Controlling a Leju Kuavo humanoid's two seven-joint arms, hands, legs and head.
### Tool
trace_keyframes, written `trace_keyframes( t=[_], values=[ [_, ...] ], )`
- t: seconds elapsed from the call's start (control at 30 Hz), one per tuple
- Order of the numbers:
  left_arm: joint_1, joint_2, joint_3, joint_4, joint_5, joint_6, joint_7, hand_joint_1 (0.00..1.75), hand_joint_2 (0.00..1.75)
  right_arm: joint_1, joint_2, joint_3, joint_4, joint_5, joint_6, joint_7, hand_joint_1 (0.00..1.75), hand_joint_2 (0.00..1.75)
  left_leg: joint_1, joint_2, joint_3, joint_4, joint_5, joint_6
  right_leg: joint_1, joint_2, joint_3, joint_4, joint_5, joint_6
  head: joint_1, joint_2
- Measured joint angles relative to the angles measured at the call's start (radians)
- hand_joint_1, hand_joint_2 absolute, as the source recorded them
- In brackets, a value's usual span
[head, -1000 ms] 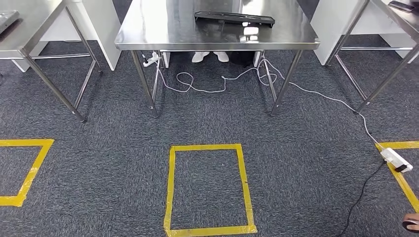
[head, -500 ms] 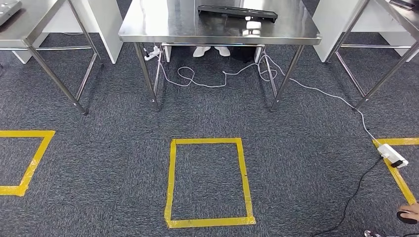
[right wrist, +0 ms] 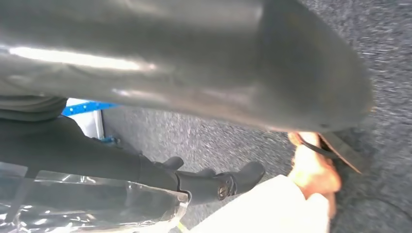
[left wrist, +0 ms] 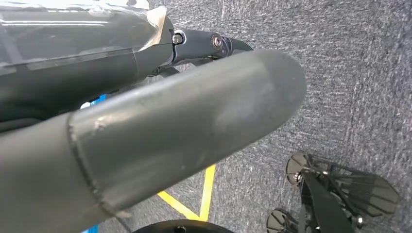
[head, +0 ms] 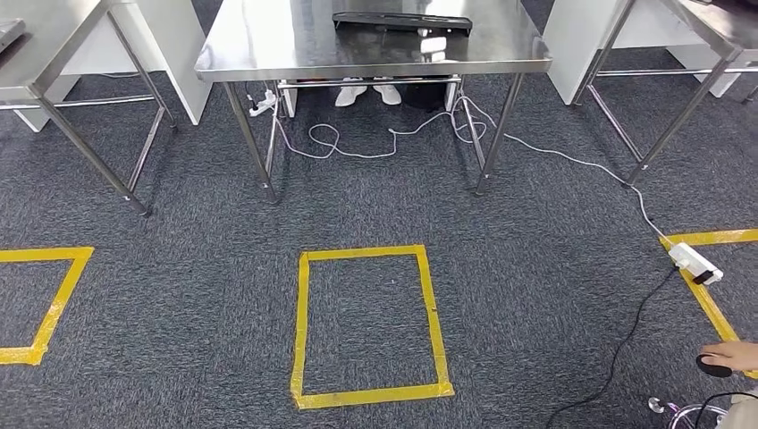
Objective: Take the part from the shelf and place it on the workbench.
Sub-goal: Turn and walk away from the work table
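Steel workbench (head: 268, 40) bearing a long black part (head: 402, 21); left hand (left wrist: 145, 136) and right hand (right wrist: 194, 63) shown close, finger posture indeterminable.

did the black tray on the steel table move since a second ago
No. The black tray sits at the same spot on the steel table, near its far edge. Tray, table and floor tape all shifted together, so the camera moved.

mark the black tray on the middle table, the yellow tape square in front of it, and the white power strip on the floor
black tray (head: 402, 21), head view, on its long top face.
yellow tape square (head: 301, 326), head view, on its left strip.
white power strip (head: 694, 263), head view, on the middle of its casing.
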Motion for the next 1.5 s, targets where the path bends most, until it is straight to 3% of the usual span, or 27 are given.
trace_keyframes(
  t=[0.1,0.13,0.17,0.2,0.23,0.3,0.37,0.43,0.5,0.53,0.6,0.67,0.73,0.8,0.87,0.93,0.97,1.03,1.1,1.17,1.2,1.23,1.27,1.33,1.4,1.47,1.5],
  values=[
    [0.002,0.003,-0.001,0.001,-0.003,-0.003,0.000,0.00,0.00,0.002,0.001,-0.012,0.000,-0.010,-0.002,-0.001,0.00,0.00,0.000,-0.029,-0.074,0.176,-0.110,-0.001,0.005,0.018,-0.009,0.001,0.014,-0.023,-0.002,0.000],
    [0.003,0.003,-0.002,0.002,-0.006,-0.006,-0.001,0.00,0.00,0.003,0.001,-0.017,0.000,-0.016,-0.003,-0.002,0.00,0.00,-0.001,-0.033,-0.098,0.237,-0.135,0.001,0.010,0.025,-0.013,0.002,0.017,-0.027,-0.002,0.000],
    [0.004,0.004,-0.004,0.002,-0.009,-0.008,-0.001,0.00,0.00,0.005,0.001,-0.021,0.000,-0.021,-0.003,-0.003,0.00,0.00,-0.002,-0.034,-0.109,0.269,-0.140,0.005,0.015,0.033,-0.015,0.002,0.019,-0.029,-0.002,0.000],
    [0.005,0.005,-0.006,0.002,-0.013,-0.011,-0.001,0.00,0.00,0.007,0.002,-0.026,0.000,-0.026,-0.004,-0.005,0.00,0.00,-0.003,-0.036,-0.102,0.262,-0.125,0.010,0.020,0.043,-0.016,0.003,0.020,-0.030,-0.002,0.000],
    [0.006,0.006,-0.008,0.002,-0.017,-0.013,-0.001,0.00,0.00,0.009,0.002,-0.032,0.000,-0.031,-0.004,-0.007,0.00,0.00,-0.005,-0.042,-0.077,0.217,-0.095,0.018,0.024,0.053,-0.016,0.003,0.021,-0.031,-0.001,0.000],
    [0.007,0.012,-0.014,0.003,-0.021,-0.017,-0.001,0.00,0.00,0.011,0.004,-0.041,0.000,-0.036,-0.004,-0.010,0.00,0.00,-0.009,-0.086,-0.006,0.082,-0.033,0.040,0.030,0.073,-0.016,0.005,0.024,-0.030,-0.001,0.000],
    [0.008,0.017,-0.020,0.003,-0.023,-0.019,-0.001,0.00,0.00,0.009,0.010,-0.047,0.000,-0.039,-0.005,-0.012,0.00,0.00,-0.015,-0.120,0.033,0.001,-0.011,0.053,0.032,0.094,-0.024,0.008,0.029,-0.024,0.000,0.000],
    [0.008,0.018,-0.024,0.004,-0.024,-0.019,-0.001,0.00,0.00,0.011,0.014,-0.051,0.000,-0.041,-0.006,-0.012,0.00,0.00,-0.018,-0.106,0.037,-0.014,-0.008,0.054,0.030,0.114,-0.038,0.008,0.037,-0.011,-0.001,0.000],
    [0.007,0.017,-0.027,0.005,-0.026,-0.019,0.000,0.00,0.00,0.013,0.015,-0.055,0.000,-0.042,-0.006,-0.012,0.00,0.00,-0.016,-0.081,0.038,-0.031,0.005,0.057,0.030,0.096,-0.057,0.027,0.029,-0.003,0.001,0.000],
    [0.007,0.017,-0.028,0.005,-0.029,-0.019,0.000,0.00,0.00,0.013,0.014,-0.057,0.000,-0.043,-0.005,-0.012,0.00,0.00,-0.013,-0.067,0.038,-0.038,0.011,0.059,0.030,0.075,-0.076,0.059,0.010,-0.003,0.004,0.000],
    [0.010,0.018,-0.029,0.006,-0.038,-0.019,0.002,0.00,0.00,0.012,0.015,-0.061,0.000,-0.043,-0.003,-0.012,0.00,0.00,-0.013,-0.037,0.033,-0.042,0.015,0.061,0.021,0.035,-0.134,0.181,-0.050,-0.002,0.009,0.000],
    [0.011,0.018,-0.035,0.006,-0.059,-0.019,0.009,0.00,0.00,0.013,0.015,-0.064,0.000,-0.044,-0.001,-0.011,0.00,0.00,-0.013,-0.005,0.029,-0.041,0.016,0.059,0.008,0.023,-0.175,0.281,-0.083,0.012,0.011,0.000],
    [0.011,0.018,-0.049,0.006,-0.087,-0.017,0.018,0.00,0.00,0.016,0.014,-0.064,0.000,-0.044,0.000,-0.010,0.00,0.00,-0.010,0.022,0.027,-0.039,0.017,0.055,-0.005,0.012,-0.144,0.244,-0.062,0.039,0.012,0.000],
    [0.011,0.018,-0.067,0.006,-0.106,-0.013,0.026,0.00,0.00,0.016,0.015,-0.065,0.000,-0.045,0.001,-0.009,0.00,0.00,-0.008,0.045,0.026,-0.030,0.012,0.044,-0.015,-0.025,-0.062,0.104,-0.018,0.062,0.013,0.000],
    [0.010,0.018,-0.080,0.006,-0.117,-0.009,0.031,0.00,0.00,0.013,0.017,-0.066,0.000,-0.046,0.003,-0.008,0.00,0.00,-0.009,0.063,0.025,-0.020,0.006,0.027,-0.010,-0.052,-0.014,0.016,0.003,0.059,0.013,0.000],
    [0.008,0.018,-0.092,0.007,-0.126,-0.008,0.036,0.00,0.00,0.014,0.018,-0.067,-0.001,-0.047,0.011,-0.003,0.00,0.00,-0.009,0.077,0.028,-0.019,0.004,0.013,-0.002,-0.042,-0.019,0.010,0.005,0.040,0.011,0.000],
    [0.007,0.018,-0.098,0.007,-0.131,-0.008,0.038,0.00,0.00,0.016,0.018,-0.067,-0.001,-0.047,0.017,0.000,0.00,0.00,-0.005,0.076,0.029,-0.017,0.003,0.006,-0.007,-0.032,-0.020,0.010,0.007,0.030,0.010,0.000],
    [0.006,0.018,-0.104,0.007,-0.136,-0.007,0.042,0.00,0.00,0.018,0.019,-0.067,-0.001,-0.048,0.031,0.007,0.00,0.00,0.002,0.038,0.016,0.016,-0.030,-0.003,-0.014,-0.014,-0.021,0.008,0.014,0.013,0.008,0.000],
    [0.008,0.019,-0.105,0.007,-0.138,-0.005,0.047,0.00,0.00,0.016,0.021,-0.067,0.000,-0.048,0.044,0.015,0.00,0.00,0.003,-0.018,-0.029,0.125,-0.103,-0.003,-0.013,0.004,-0.025,0.008,0.021,-0.001,0.006,0.000],
    [0.011,0.019,-0.105,0.007,-0.138,-0.001,0.053,0.00,0.00,0.016,0.023,-0.067,0.000,-0.047,0.053,0.021,0.00,0.00,0.002,-0.037,-0.082,0.249,-0.158,0.001,-0.006,0.027,-0.031,0.009,0.025,-0.007,0.005,0.000],
    [0.011,0.019,-0.105,0.007,-0.138,0.000,0.056,0.00,0.00,0.016,0.024,-0.067,0.000,-0.046,0.055,0.024,0.00,0.00,0.002,-0.039,-0.092,0.273,-0.157,0.003,-0.003,0.040,-0.032,0.010,0.026,-0.008,0.006,0.000],
    [0.011,0.019,-0.105,0.007,-0.137,0.002,0.058,0.00,0.00,0.016,0.025,-0.067,0.000,-0.046,0.056,0.026,0.00,0.00,0.002,-0.041,-0.084,0.258,-0.136,0.005,-0.002,0.053,-0.031,0.012,0.026,-0.008,0.006,0.000],
    [0.011,0.019,-0.105,0.007,-0.137,0.002,0.059,0.00,0.00,0.017,0.025,-0.067,0.000,-0.046,0.057,0.028,0.00,0.00,0.002,-0.046,-0.059,0.208,-0.100,0.008,-0.001,0.067,-0.031,0.014,0.026,-0.007,0.006,0.000],
    [0.011,0.019,-0.106,0.007,-0.137,0.003,0.059,0.00,0.00,0.014,0.025,-0.067,-0.001,-0.045,0.062,0.031,0.00,0.00,0.006,-0.089,0.000,0.081,-0.042,0.011,0.002,0.092,-0.036,0.025,0.026,-0.005,0.006,0.000],
    [0.010,0.018,-0.107,0.007,-0.137,0.004,0.058,0.00,0.00,0.010,0.026,-0.067,-0.001,-0.044,0.066,0.032,0.00,0.00,0.005,-0.123,0.021,0.024,-0.031,0.013,0.005,0.114,-0.051,0.033,0.029,0.007,0.006,0.000],
    [0.009,0.017,-0.109,0.007,-0.136,0.007,0.057,0.00,0.00,0.010,0.026,-0.067,-0.001,-0.043,0.067,0.034,0.00,0.00,-0.003,-0.108,0.018,0.021,-0.027,0.025,0.006,0.133,-0.067,0.032,0.036,0.024,0.006,0.000],
    [0.009,0.017,-0.110,0.007,-0.136,0.009,0.057,0.00,0.00,0.012,0.026,-0.067,-0.001,-0.043,0.067,0.034,0.00,0.00,-0.006,-0.095,0.018,0.018,-0.023,0.034,0.005,0.124,-0.075,0.036,0.036,0.030,0.006,0.000]
  ],
)
